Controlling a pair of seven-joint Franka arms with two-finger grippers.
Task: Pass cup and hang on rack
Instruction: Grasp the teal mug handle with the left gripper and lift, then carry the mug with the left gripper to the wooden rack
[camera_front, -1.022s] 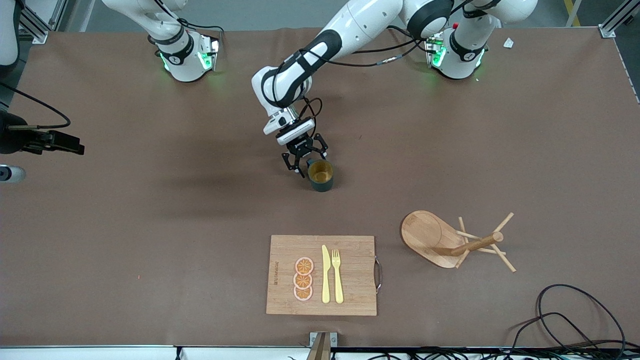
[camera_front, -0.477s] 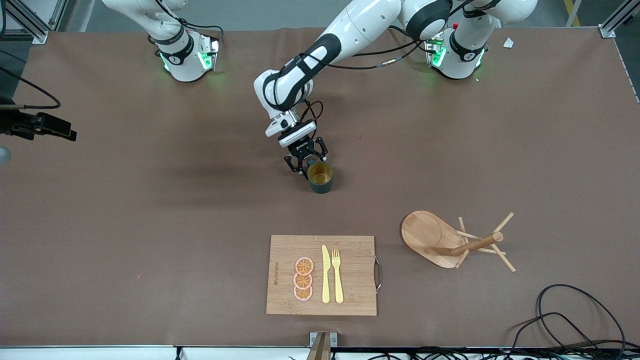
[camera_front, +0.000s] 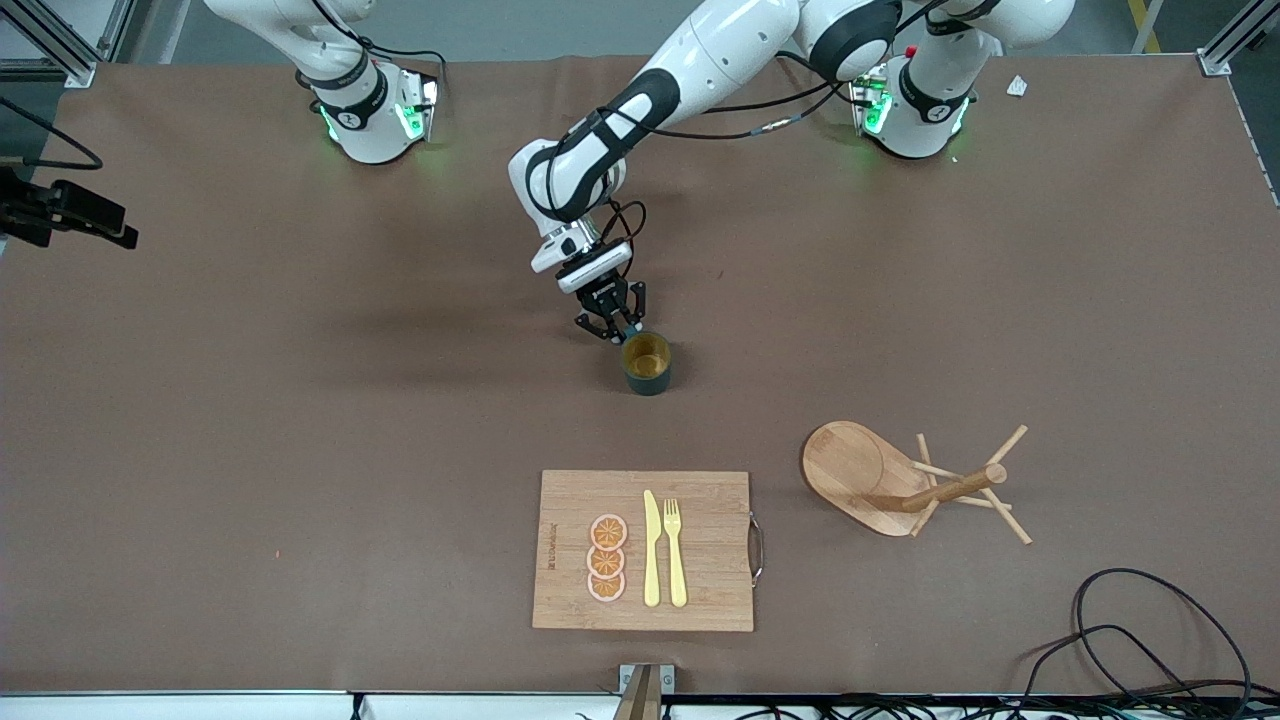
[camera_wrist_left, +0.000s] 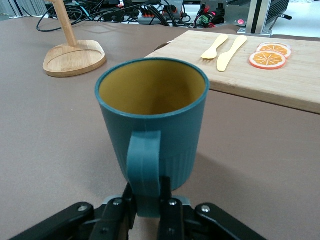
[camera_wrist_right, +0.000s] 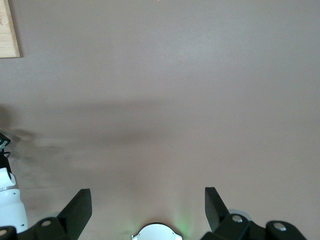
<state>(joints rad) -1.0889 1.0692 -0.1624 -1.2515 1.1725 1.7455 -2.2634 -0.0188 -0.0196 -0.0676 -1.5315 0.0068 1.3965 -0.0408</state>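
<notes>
The left end effector pinches the handle of the cup standing on the desk, at the cup's 10 o'clock. The right end effector, spread, hangs over bare desk.

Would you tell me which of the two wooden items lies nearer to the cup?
The cutting board, flat and rectangular, lies nearer to the cup; the rack lies toward the left arm's end.

A brown mat covers the table. Black cables coil at its near edge. Grey floor shows at the top.
</notes>
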